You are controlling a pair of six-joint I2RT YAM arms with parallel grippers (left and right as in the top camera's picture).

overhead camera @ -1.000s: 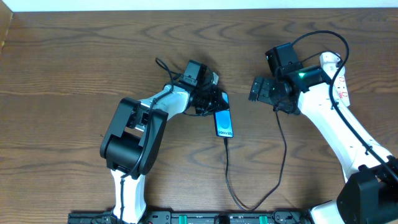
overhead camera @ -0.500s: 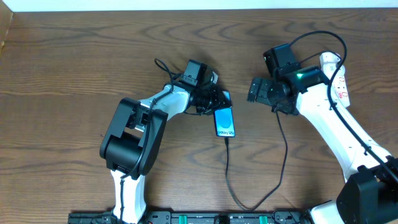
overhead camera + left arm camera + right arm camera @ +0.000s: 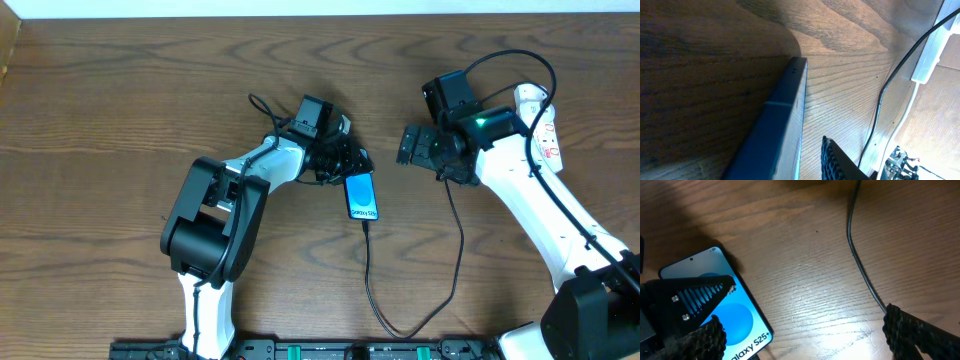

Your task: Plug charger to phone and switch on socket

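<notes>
Dark wood of the table (image 3: 120, 100) shows all around the phone (image 3: 362, 196), which lies flat with its blue screen up, its top end right at the left gripper (image 3: 353, 162). Whether those jaws pinch the phone or stand free of it, I cannot tell; the wrist view is too close. The charger (image 3: 366, 270) meets the phone's lower end and seems plugged in there. The right gripper (image 3: 410, 146) hovers nearby, its jaws spread wide and holding nothing. The white socket (image 3: 932, 50) lies well apart from the phone, with the black cable beside it.
</notes>
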